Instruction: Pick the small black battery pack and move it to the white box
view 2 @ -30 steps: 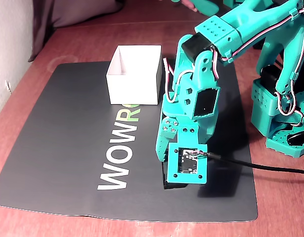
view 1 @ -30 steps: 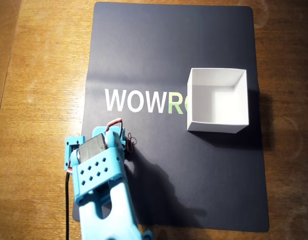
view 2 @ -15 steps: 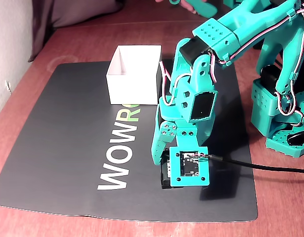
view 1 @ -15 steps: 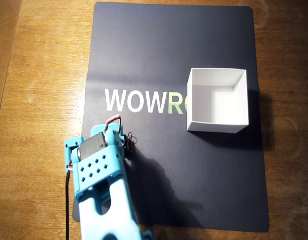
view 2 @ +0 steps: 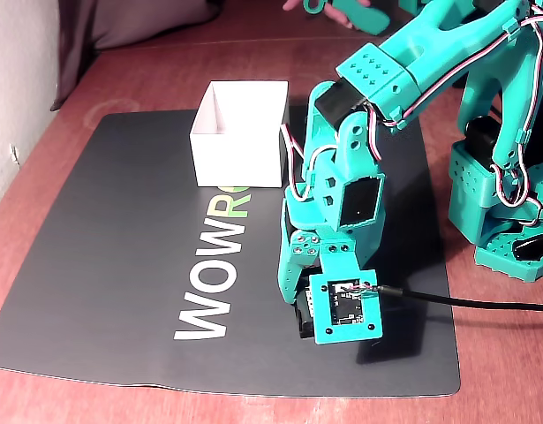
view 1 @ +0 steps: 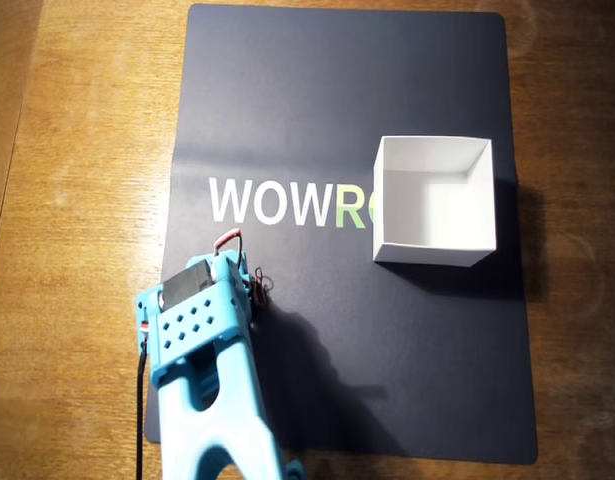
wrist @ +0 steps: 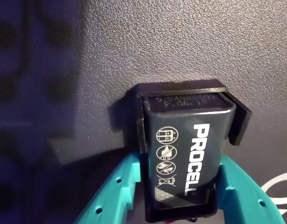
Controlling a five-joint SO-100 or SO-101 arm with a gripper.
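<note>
The small black battery pack (wrist: 180, 154), a black holder with a "PROCELL" battery in it, lies lengthwise between my teal fingers (wrist: 117, 186) in the wrist view. My gripper (wrist: 178, 196) is shut on its two long sides, at or just above the dark mat. In the overhead view my wrist hides the pack; only its red wires (view 1: 230, 238) stick out past the arm. In the fixed view the pack shows as a dark block (view 2: 299, 325) under my wrist. The white box (view 1: 432, 243) is open-topped and stands on the mat to the right; it also shows in the fixed view (view 2: 236, 159).
A dark mat (view 1: 387, 380) printed with "WOWRO" covers the wooden table (view 1: 77, 150). The base of my teal arm (view 2: 501, 177) stands at the right in the fixed view. A black cable (view 2: 465, 303) runs from my wrist camera to the right.
</note>
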